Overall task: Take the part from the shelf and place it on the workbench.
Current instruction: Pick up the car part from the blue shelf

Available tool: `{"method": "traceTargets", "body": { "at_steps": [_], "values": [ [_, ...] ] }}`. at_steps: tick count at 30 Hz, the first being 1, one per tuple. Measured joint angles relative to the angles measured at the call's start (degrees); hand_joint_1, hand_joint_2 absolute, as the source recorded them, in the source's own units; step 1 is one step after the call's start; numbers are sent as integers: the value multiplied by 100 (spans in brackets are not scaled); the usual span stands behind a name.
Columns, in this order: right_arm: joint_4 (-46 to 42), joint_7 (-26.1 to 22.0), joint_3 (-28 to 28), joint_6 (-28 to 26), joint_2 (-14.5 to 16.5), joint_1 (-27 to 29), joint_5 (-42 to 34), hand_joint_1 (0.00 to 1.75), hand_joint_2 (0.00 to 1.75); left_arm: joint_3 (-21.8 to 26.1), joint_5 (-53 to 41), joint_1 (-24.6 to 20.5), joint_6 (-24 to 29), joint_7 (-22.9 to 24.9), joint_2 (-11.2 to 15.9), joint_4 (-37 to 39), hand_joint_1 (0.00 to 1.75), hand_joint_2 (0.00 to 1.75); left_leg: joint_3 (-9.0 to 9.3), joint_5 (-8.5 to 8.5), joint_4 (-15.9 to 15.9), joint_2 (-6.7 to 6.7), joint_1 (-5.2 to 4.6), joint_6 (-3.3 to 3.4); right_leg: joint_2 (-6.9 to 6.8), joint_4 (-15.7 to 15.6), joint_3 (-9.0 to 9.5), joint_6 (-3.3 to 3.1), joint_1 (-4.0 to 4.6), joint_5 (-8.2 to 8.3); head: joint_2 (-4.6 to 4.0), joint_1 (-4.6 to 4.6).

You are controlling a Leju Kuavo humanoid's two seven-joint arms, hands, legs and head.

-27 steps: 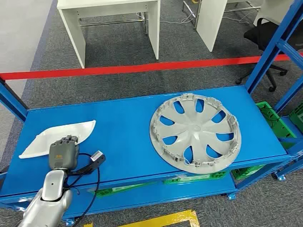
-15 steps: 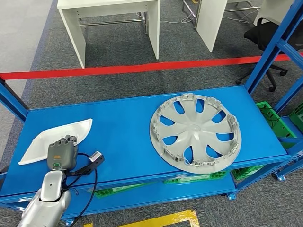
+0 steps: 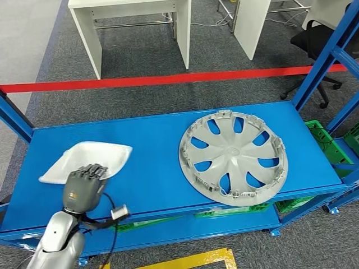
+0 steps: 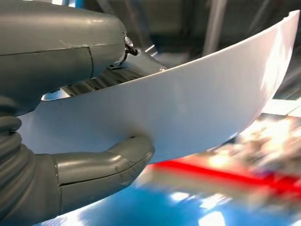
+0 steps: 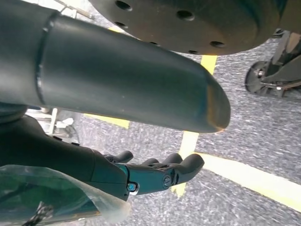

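Observation:
The part is a thin white curved panel at the left end of the blue shelf. My left hand grips its near edge. In the left wrist view the thumb presses under the panel and the fingers lie over it. The panel looks raised off the blue surface. My right hand hangs over grey floor with yellow lines, fingers stretched out and nothing in it.
A large grey wheel cover lies on the right half of the shelf. Blue uprights stand at the right end, with green crates below. Beyond a strung red tape are white tables and a black chair.
My left hand has turned and shifted right, and the white panel has swung with it, its far tip now further right and lifted. The wheel cover has stayed put.

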Motion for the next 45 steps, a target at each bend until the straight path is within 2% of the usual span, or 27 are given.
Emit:
{"method": "traceTargets", "body": {
  "at_steps": [2,4,7,11,16,24,28,35,39,42,45],
  "values": [
    [2,85,-10,20,1,9,16,0,0,446,647,120,6,-1029,-361,-487,175,175,-1,-1,0,6,-4,2,12,0,-4,1,-3,1,0,-1],
    [3,117,-15,24,5,37,43,0,0,611,1389,266,8,-1424,-630,-1056,175,175,-4,-2,4,10,-5,3,15,-1,-11,2,-4,1,0,-3],
    [3,98,-20,30,14,54,74,0,0,357,2044,429,11,-1462,-838,-1910,175,175,-13,-3,6,-11,-6,6,-15,-2,-11,2,-5,0,0,-1],
    [3,12,-25,31,17,40,85,0,0,-26,2362,584,10,-1462,-959,-2555,175,175,-15,-3,4,-14,-6,6,-11,-2,-12,2,-5,0,0,-3],
    [3,-1,-30,30,20,45,93,0,0,-206,2404,655,9,-1462,-970,-2940,175,175,-14,-1,3,-15,-5,4,-12,-1,-12,1,-3,1,0,-3],
    [3,-10,-35,28,20,44,91,0,0,-287,2430,691,7,-1462,-968,-3152,175,175,-15,0,3,-15,-4,4,-12,-1,-11,2,-3,1,0,-2],
    [3,-338,-49,-43,20,51,84,0,0,-452,2989,761,7,-1462,-932,-3268,175,175,-15,-1,3,-15,-4,4,-11,-1,-11,2,-4,0,0,-2],
    [4,-1108,-51,-620,20,84,360,0,0,-1188,4425,1072,-4,-1464,-723,-3601,175,175,-17,-2,3,-15,-5,5,-12,-2,-15,2,-4,0,0,-2],
    [20,-1214,-315,123,18,73,-362,0,0,-1872,6092,1111,-364,-1453,-279,-3664,175,175,-17,-2,3,-15,-4,5,-16,-2,-16,2,-2,0,0,-3],
    [29,-1233,-545,339,20,90,-551,0,0,-2291,6401,1109,-528,-1449,-24,-3665,175,175,-18,0,2,-15,-4,4,-14,-2,-16,2,-1,0,0,-3],
    [37,-1237,-665,364,20,97,-573,0,0,-2511,6459,1106,-549,-1449,113,-3665,175,175,-17,-1,2,-12,-3,4,-8,-1,-16,2,-1,0,0,-2]
  ]
}}
